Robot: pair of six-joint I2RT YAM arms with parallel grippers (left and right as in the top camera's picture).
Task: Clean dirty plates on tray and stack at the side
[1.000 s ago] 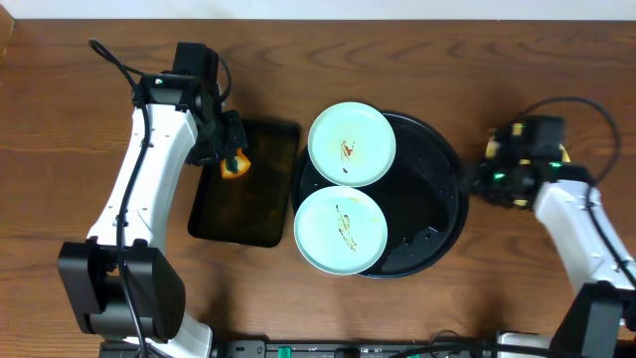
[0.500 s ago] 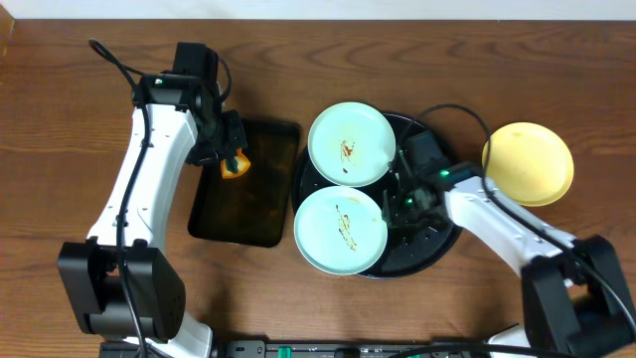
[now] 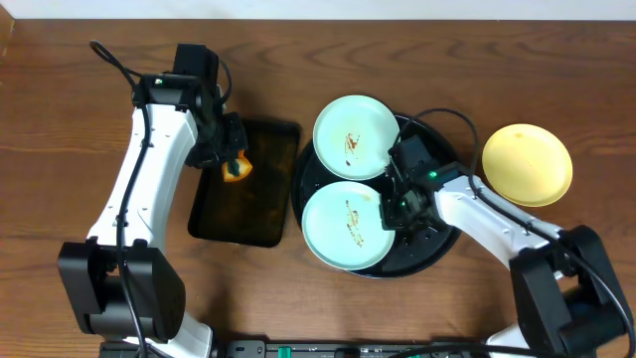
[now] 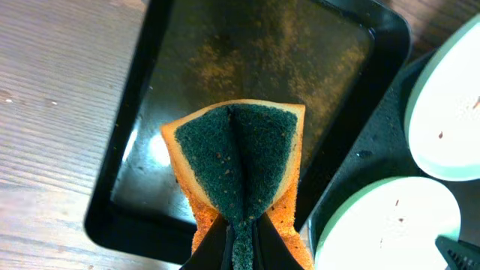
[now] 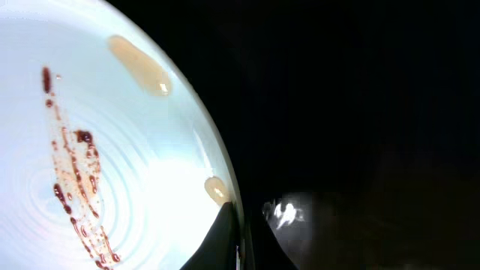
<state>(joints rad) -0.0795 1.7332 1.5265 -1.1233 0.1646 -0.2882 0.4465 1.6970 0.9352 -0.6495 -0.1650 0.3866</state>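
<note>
Two pale mint-blue plates with red-brown smears lie on the round black tray (image 3: 442, 169), one at the far side (image 3: 355, 137) and one nearer (image 3: 347, 226). The pale yellow plate (image 3: 527, 164) lies on the wooden tabletop to the right of the tray. My right gripper (image 3: 390, 206) is shut on the right rim of the nearer mint plate (image 5: 97, 142); in the right wrist view (image 5: 240, 244) its jaws pinch that rim over the tray (image 5: 360, 112). My left gripper (image 3: 232, 159) is shut on a folded green-and-orange sponge (image 4: 236, 165) above the rectangular tray (image 4: 247, 60).
The rectangular dark tray (image 3: 245, 184) lies just left of the round tray, almost touching it. The right arm's cable arches over the round tray's far right part. The far mint plate overhangs the round tray's far rim.
My right arm swung from the yellow plate at the right over to the tray and closed on the nearer mint plate's rim. Both mint plates shifted slightly right. The left arm has not moved.
</note>
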